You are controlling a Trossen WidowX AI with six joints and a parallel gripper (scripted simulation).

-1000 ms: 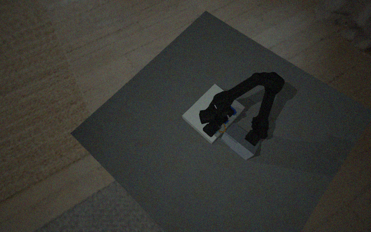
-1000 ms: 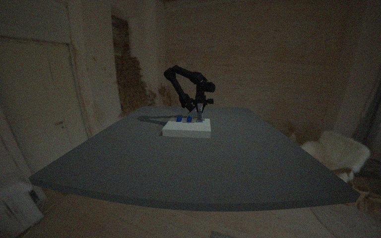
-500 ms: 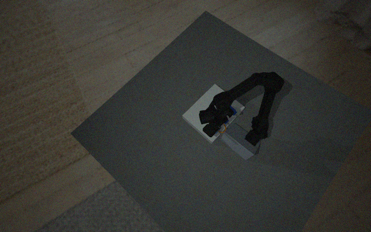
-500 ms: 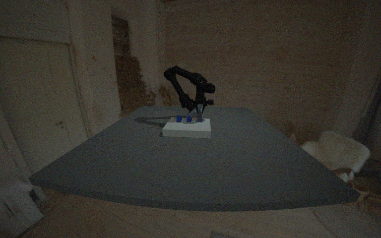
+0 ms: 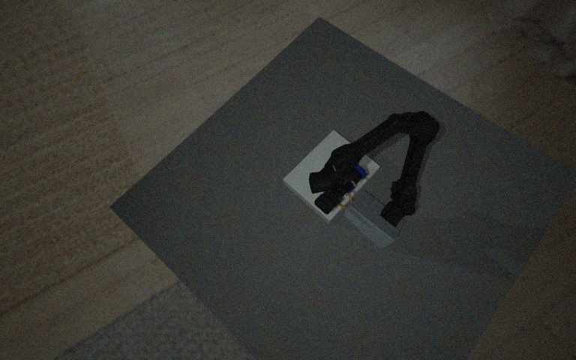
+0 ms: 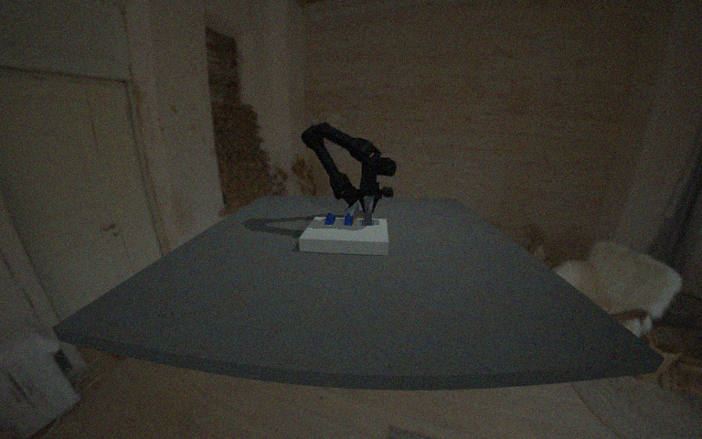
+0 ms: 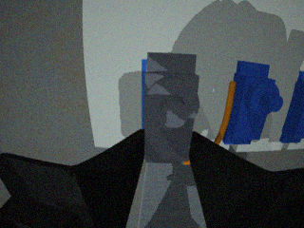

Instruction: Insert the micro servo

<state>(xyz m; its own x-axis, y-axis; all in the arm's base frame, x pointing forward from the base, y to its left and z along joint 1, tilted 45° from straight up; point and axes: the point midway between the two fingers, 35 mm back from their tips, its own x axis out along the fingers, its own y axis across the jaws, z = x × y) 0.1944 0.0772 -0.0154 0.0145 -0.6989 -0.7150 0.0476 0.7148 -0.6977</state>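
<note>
My gripper [image 6: 367, 210] [image 7: 166, 136] is shut on the loose micro servo [image 7: 171, 111], which looks dark grey in the shade. The servo is over the white deck [image 5: 302, 169] [image 6: 344, 247] [image 7: 111, 33], near one end of its row of servos. A thin blue strip shows along the servo's left side in the wrist view. An orange cable [image 5: 350, 199] loops out at the deck's edge, and a bit of orange shows by the right finger in the wrist view. The pocket, the notch and the ears' contact with the deck are hidden or too dark to tell.
A blue servo [image 6: 348, 219] [image 7: 249, 104] with an orange cable stands to the right of the held one in the wrist view. Another blue servo [image 6: 329, 219] [image 7: 295, 111] stands beyond it. A pale strip [image 5: 368, 228] extends from the deck's edge on the grey table [image 5: 238, 169] [image 6: 331, 310].
</note>
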